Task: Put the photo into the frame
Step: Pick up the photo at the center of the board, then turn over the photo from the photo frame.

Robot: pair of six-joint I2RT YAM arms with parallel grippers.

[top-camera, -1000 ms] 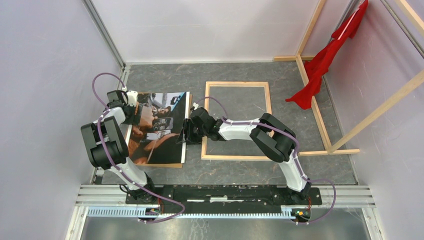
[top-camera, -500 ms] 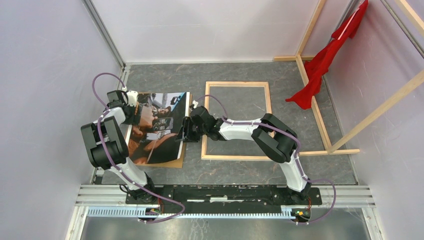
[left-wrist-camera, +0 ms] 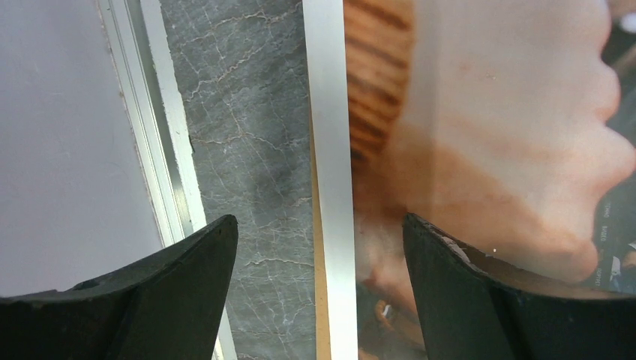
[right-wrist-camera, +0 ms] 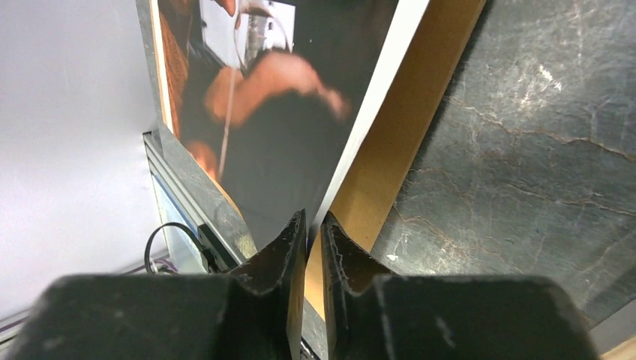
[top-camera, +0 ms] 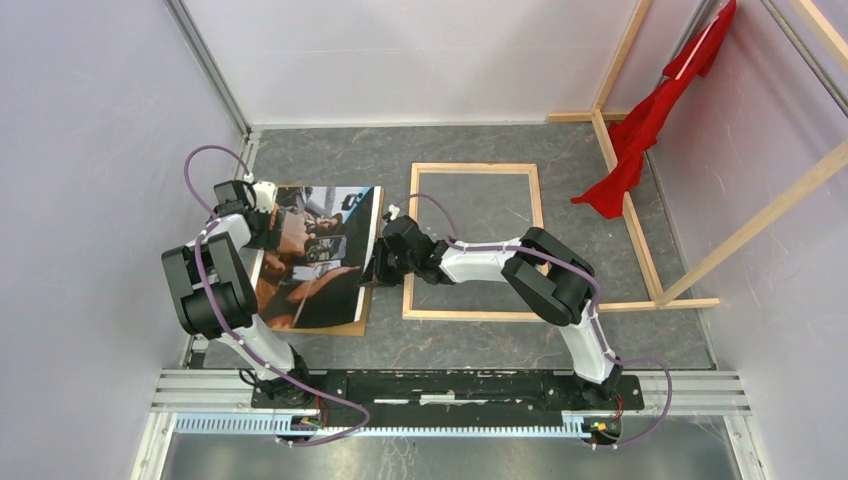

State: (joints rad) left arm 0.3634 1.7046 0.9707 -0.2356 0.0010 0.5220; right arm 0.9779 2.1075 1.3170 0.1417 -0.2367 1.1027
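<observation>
Photo (top-camera: pixel 315 255) lies on brown backing board (right-wrist-camera: pixel 397 150), left of the frame (top-camera: pixel 475 168). My right jaws pinch its lifted right edge; my left jaws stand wide open over its left edge.

Left of frame (top-camera: pixel 475 168), photo (top-camera: pixel 315 255) on board (top-camera: pixel 345 327)

Soft, even light, faint shadows; the photo (left-wrist-camera: pixel 487 150) blurs in wrist views.
</observation>
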